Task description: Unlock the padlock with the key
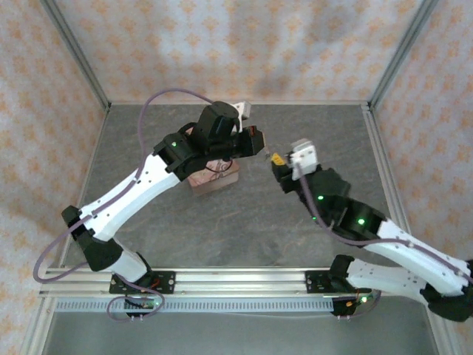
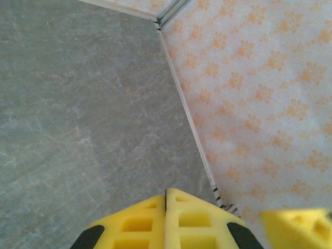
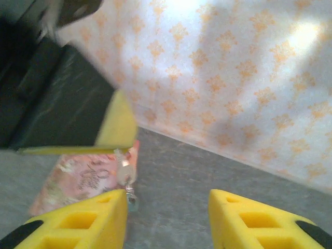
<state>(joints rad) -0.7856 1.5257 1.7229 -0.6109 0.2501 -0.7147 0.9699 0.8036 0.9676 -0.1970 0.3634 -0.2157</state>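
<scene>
Where the pink floral box lies on the grey table, the left arm is seen reaching across it, with the left gripper held above and just past the box's right end. In the left wrist view the left gripper is clenched, its yellow fingers pressed flat together with no gap between them. From the right wrist camera, a tiny silver-and-dark metal piece, taken to be the padlock, is seen hanging from the tip of that clenched pair, just off the right end of the box and clear of the table. The key cannot be told apart from it. The right gripper is placed to the right of the box, near the left gripper but apart from it. Its jaws are released: the right gripper is shown with a wide gap and nothing grasped, the padlock lying just beside its left finger.
</scene>
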